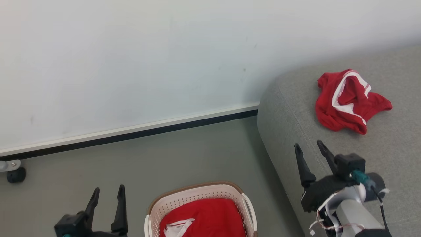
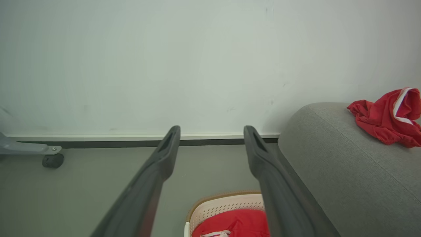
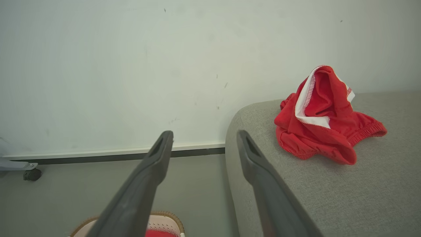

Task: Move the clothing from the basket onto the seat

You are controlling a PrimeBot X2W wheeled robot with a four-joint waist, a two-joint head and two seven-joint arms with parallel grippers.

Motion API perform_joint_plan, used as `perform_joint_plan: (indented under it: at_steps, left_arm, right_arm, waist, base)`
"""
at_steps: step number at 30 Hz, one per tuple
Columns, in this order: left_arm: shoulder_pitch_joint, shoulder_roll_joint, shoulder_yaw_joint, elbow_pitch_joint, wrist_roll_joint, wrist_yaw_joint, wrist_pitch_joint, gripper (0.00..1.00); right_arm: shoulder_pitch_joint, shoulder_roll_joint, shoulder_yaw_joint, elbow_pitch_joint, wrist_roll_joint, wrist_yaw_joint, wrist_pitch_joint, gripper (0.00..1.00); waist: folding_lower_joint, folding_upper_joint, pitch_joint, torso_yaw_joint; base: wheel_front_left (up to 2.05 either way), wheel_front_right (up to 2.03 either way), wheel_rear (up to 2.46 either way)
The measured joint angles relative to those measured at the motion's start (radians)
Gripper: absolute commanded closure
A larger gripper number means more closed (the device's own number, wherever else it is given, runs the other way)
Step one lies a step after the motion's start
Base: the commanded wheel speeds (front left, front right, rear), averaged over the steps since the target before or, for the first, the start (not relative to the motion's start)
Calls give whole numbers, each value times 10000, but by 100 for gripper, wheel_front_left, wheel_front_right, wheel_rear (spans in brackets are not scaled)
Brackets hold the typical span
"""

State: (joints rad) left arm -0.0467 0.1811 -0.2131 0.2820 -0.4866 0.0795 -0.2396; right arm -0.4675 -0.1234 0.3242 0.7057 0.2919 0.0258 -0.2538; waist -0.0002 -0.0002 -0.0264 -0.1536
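One red garment (image 1: 352, 102) is seen lying crumpled on top of the sofa (image 1: 289, 108), near the sofa's rounded end that faces the wall (image 1: 131, 65). It is heaped loosely, with broad white trim bands folded through the red cloth and a gathered, stitched hem showing along its lower side. Nothing is touching it.

A second red garment (image 1: 210, 215) is bundled inside the basket (image 1: 197, 192), filling most of what can be seen of it. A white-edged band is visible at its lower left. No lettering can be made out on it.

The basket is cream-white perforated plastic with a brown band around its rim and a handle on its side. It stands on the grey floor (image 1: 164, 154), just beside the sofa's end, and is cut off by the lower edge of the head view.

The left hand (image 1: 109, 188) is held over the floor beside the basket's left side. Its two dark fingers are spread apart and nothing is between them. The right hand (image 1: 308, 144) is held over the sofa's edge, well apart from the garment lying there. Its fingers are likewise spread, and nothing is grasped.

A small black wheel (image 1: 15, 174) is seen on the floor by the wall's dark skirting strip (image 1: 131, 135).
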Motion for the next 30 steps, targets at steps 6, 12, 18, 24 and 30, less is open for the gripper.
perform_joint_plan:
  at_steps: [6, 12, 18, 24, 30]
  left_arm:
    - [546, 77, 188, -322, -10, 13, -46, 0]
    - [933, 98, 391, -602, -4, 102, -88, 0]
    - [1381, 105, 583, -836, 8, 178, -90, 0]
    - [1624, 155, 803, -1028, 23, 219, -96, 0]
    - [2011, 184, 1057, -1266, 35, 267, -98, 0]
  right_arm:
    - [1093, 2, -128, -1078, -2, -351, 0, 0]
    - [1883, 25, -180, -2065, -6, -556, 0, 0]
    - [2461, 6, -222, -2909, -38, -700, 0, 0]
    - [3152, -23, -259, -3628, -113, -798, 0, 0]
    - [3671, -25, -257, -4140, -192, -874, 0, 0]
  waist:
    - [0, 2, -203, 182]
    - [2, 1, -306, 277]
    - [2, 2, -336, 350]
    - [2, 2, -346, 422]
    - [2, 2, -334, 448]
  base:
    - [0, 0, 0]
    - [0, 0, 0]
    - [0, 0, 0]
    - [0, 0, 0]
    - [0, 0, 0]
